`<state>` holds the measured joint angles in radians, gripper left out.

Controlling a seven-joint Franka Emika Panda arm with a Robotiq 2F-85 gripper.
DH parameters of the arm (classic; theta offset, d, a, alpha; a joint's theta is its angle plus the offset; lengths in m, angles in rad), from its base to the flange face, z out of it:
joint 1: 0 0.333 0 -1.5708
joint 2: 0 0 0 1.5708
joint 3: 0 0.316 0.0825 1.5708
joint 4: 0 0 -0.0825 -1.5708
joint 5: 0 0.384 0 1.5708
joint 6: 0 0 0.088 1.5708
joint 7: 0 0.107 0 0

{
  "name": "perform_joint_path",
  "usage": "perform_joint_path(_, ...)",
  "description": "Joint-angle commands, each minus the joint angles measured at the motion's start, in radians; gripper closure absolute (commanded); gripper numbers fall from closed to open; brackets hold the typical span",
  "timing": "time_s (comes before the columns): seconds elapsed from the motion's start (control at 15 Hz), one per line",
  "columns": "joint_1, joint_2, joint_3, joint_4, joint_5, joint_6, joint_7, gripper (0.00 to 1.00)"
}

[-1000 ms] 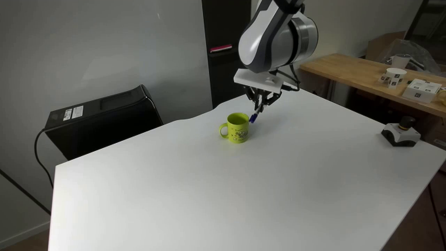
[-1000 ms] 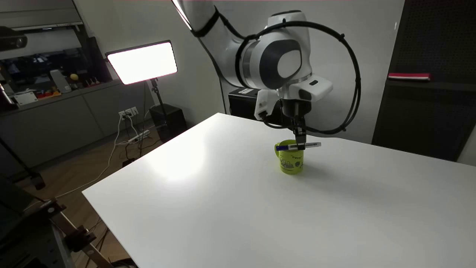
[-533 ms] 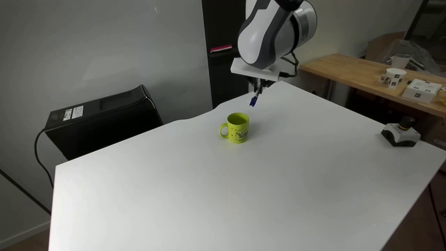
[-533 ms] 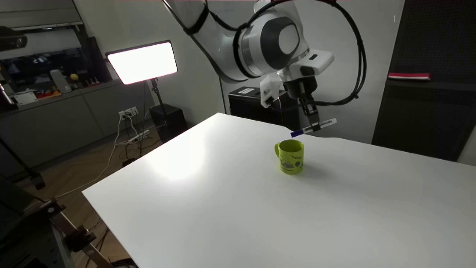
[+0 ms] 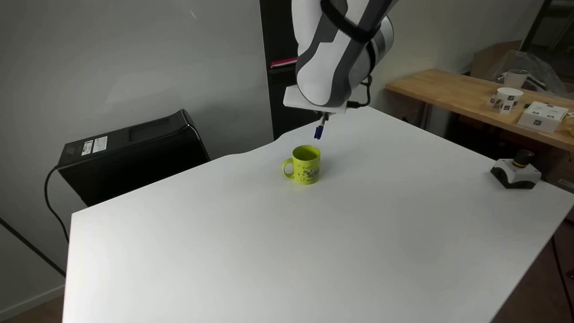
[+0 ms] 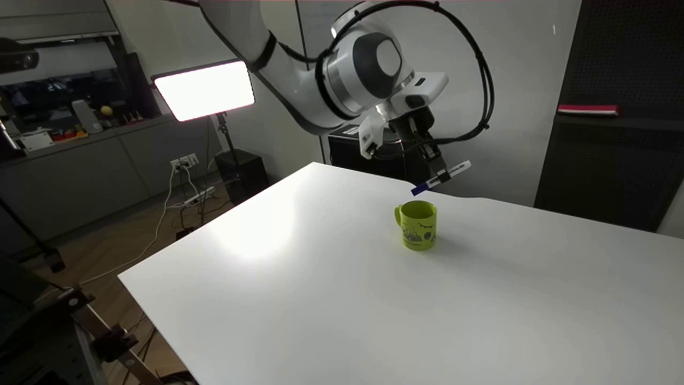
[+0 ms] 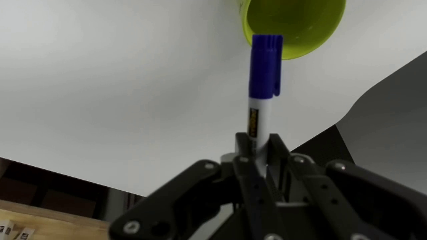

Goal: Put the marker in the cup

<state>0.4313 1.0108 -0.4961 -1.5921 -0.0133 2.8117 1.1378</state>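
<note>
The yellow-green cup [image 5: 306, 169] stands upright on the white table, and it also shows in an exterior view [image 6: 418, 230] and at the top of the wrist view [image 7: 297, 23]. My gripper [image 6: 442, 175] is shut on the marker [image 6: 420, 189], gripping its white barrel. The marker has a blue cap, which points down toward the cup in both exterior views [image 5: 319, 132]. The marker is tilted, above and behind the cup, apart from it. In the wrist view the gripper [image 7: 258, 141] holds the marker, and the blue cap [image 7: 265, 66] overlaps the near cup rim.
The table edge [image 6: 481, 198] runs close behind the cup. A black box [image 5: 134, 148] stands beyond the table. An emergency stop [image 5: 516, 170] sits at the table's right side in an exterior view. A wooden table [image 5: 448, 92] with small items stands further off.
My gripper has risen from beside the cup with the marker. The marker went from nearly level to tilted, blue end down, then shifted slightly left in both exterior views. The cup has not moved.
</note>
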Motion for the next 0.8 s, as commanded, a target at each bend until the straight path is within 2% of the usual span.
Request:
perform_joint_path(0.0, 0.051, 0.072, -0.067, 0.03, -0.054, 0.034, 0.084, 0.96)
perform_joint_path(0.4, 0.109, 0.162, -0.144, 0.051, -0.057, 0.079, 0.101, 0.96)
perform_joint_path(0.73, 0.134, 0.217, -0.173, 0.121, -0.042, 0.045, 0.099, 0.96)
